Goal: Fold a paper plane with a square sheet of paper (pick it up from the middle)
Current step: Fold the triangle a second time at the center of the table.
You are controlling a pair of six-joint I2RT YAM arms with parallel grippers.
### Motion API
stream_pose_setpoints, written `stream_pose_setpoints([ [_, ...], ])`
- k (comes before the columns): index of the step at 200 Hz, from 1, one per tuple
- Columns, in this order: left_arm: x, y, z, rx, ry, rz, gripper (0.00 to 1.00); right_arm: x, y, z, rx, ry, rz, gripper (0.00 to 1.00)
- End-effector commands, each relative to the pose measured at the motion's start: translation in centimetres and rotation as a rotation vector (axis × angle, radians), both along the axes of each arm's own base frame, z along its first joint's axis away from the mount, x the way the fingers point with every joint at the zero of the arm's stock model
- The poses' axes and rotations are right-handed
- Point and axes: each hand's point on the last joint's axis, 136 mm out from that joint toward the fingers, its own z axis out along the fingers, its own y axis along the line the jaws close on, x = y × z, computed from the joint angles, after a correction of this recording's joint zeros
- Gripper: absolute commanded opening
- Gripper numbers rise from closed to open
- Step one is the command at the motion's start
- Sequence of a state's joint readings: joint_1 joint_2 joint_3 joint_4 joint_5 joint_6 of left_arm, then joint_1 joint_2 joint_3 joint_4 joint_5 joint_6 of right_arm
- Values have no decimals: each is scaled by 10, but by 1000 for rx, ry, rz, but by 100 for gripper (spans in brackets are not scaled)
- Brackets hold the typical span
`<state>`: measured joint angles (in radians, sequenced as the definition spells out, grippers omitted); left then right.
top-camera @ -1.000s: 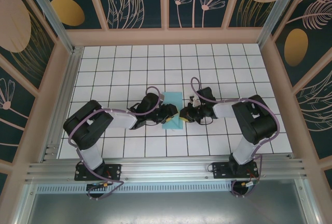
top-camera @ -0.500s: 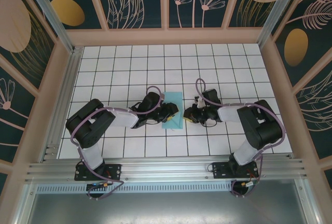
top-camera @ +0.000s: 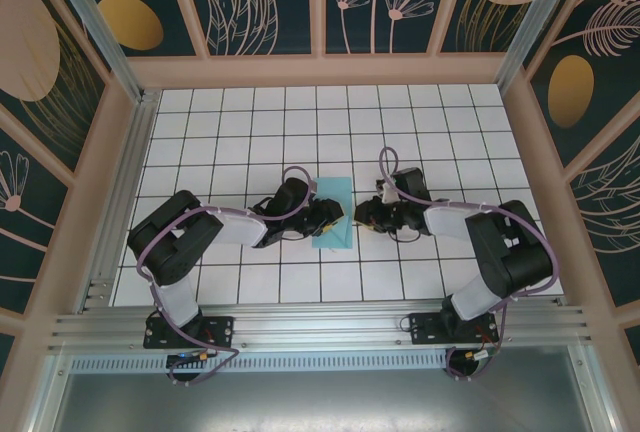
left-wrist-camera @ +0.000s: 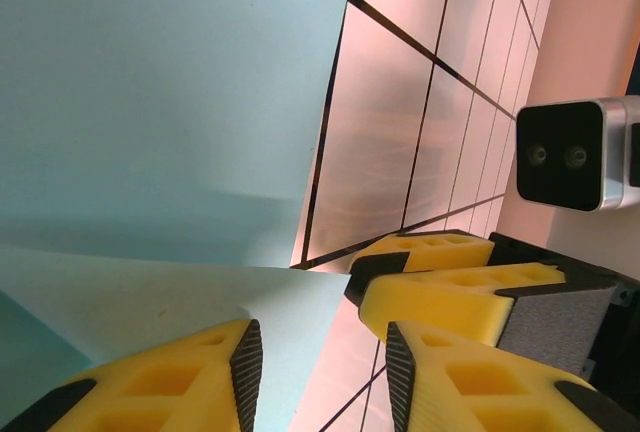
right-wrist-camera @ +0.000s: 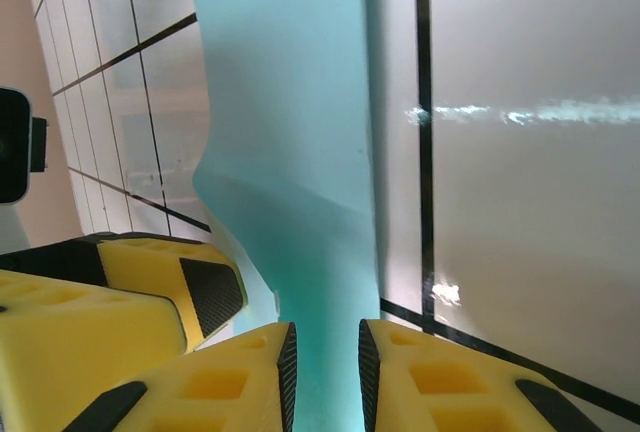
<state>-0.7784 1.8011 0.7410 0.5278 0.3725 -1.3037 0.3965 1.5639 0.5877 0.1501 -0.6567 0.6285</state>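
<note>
While the folded square sheet of paper [top-camera: 335, 197] lies mid-surface [top-camera: 240, 132], the left tool [top-camera: 325, 220] at its 9 o'clock and the right tool [top-camera: 360, 216] at 3 o'clock hold their jaws apart. Creasing seems underway, and the next move needs a careful edge regrip.

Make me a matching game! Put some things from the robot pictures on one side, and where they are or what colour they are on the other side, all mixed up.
Things:
1. paper
2. left gripper
3. right gripper
4. table

Clues:
A. white tiles with dark lines
B. at the paper's right edge
C. light teal-blue, lying between the two grippers
D. at the paper's left edge

Pairs: 1-C, 2-D, 3-B, 4-A.
</note>
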Motion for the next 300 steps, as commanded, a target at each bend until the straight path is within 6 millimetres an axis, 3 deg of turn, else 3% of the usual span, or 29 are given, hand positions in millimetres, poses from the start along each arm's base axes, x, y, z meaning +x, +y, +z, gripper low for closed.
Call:
stream_pose_setpoints([
  [1, 5, -5, 2, -10, -10, 11, 39, 3, 10, 5, 13, -22, 53, 28],
  [43, 5, -5, 4, -15, -13, 9, 36, 7, 18, -4, -2, 2, 76, 27],
  [155, 5, -6, 5, -19, -13, 6, 35, 2, 27, -3, 38, 10, 123, 22],
  [204, 6, -6, 11, -27, -26, 4, 37, 7, 25, -5, 5, -13, 118, 8],
  [236, 7, -8, 26, -46, -76, -15, 44, 13, 21, -10, -52, -36, 122, 7],
  [259, 18, 1, 32, 6, -121, -5, 44, 15, 20, -11, -73, -46, 131, 7],
  [300, 54, 17, 36, 162, -185, 19, 42, 17, 19, -12, -91, -59, 140, 6],
])
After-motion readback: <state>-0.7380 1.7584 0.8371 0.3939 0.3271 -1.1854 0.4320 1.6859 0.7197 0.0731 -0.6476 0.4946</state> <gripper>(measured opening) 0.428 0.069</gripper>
